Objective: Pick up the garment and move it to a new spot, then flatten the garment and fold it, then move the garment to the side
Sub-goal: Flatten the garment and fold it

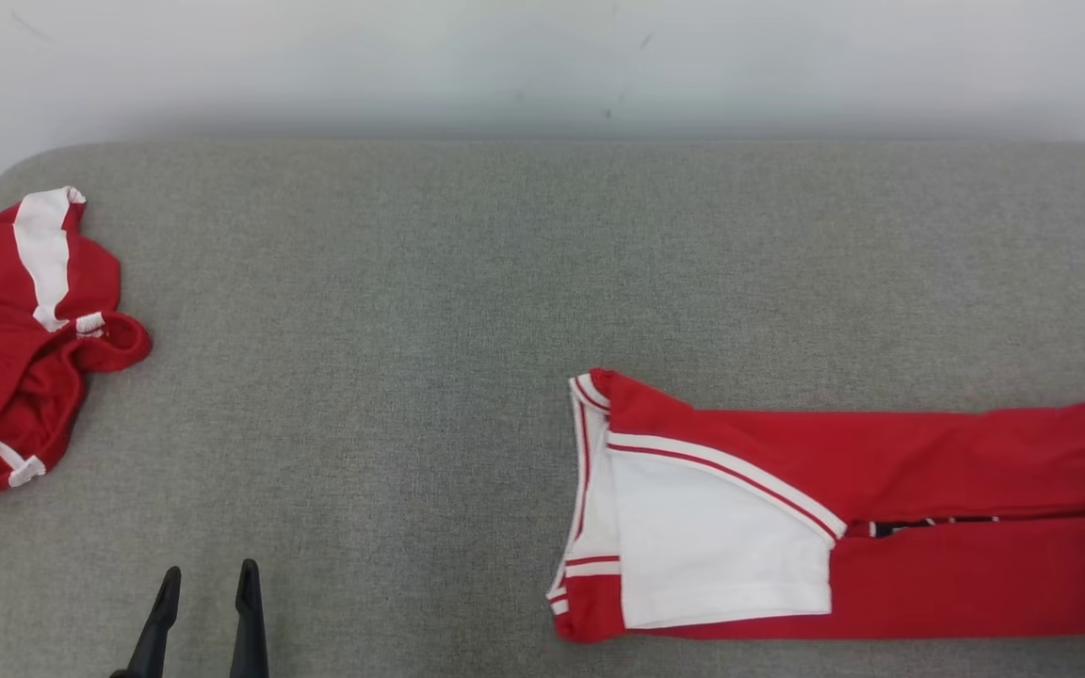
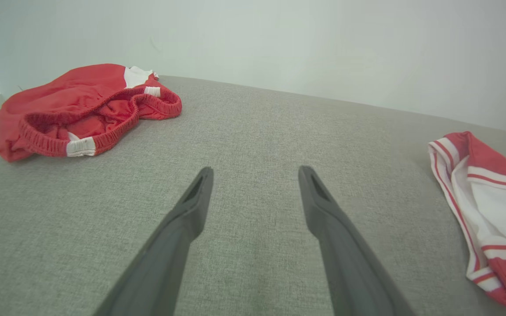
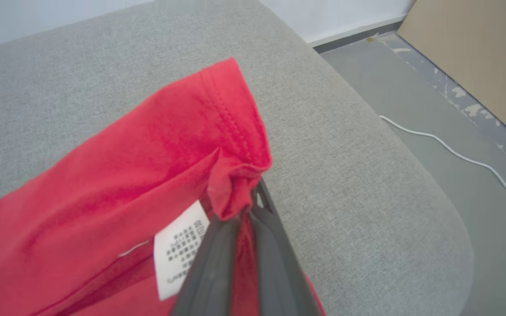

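The garment (image 1: 882, 508), a red shirt with white sleeves and red-and-white trim, lies folded lengthwise at the right of the grey padded surface (image 1: 467, 311), running off the head view's right edge. Its sleeve end (image 2: 481, 197) shows at the right of the left wrist view. In the right wrist view my right gripper (image 3: 246, 210) is shut on the red hem corner (image 3: 231, 184), which bunches over the fingertips; a white care label (image 3: 182, 245) sits just beside them. My left gripper (image 1: 208, 576) hovers open at the lower left, holding nothing, fingers (image 2: 198, 197) spread over bare fabric.
A second red garment with white bands (image 1: 15, 348) lies crumpled at the far left edge of the surface. A pale wall (image 1: 542, 56) runs behind. Off the surface's rounded right end are a grey floor (image 3: 455, 101), a white cable (image 3: 455, 153) and a tan board (image 3: 477, 57).
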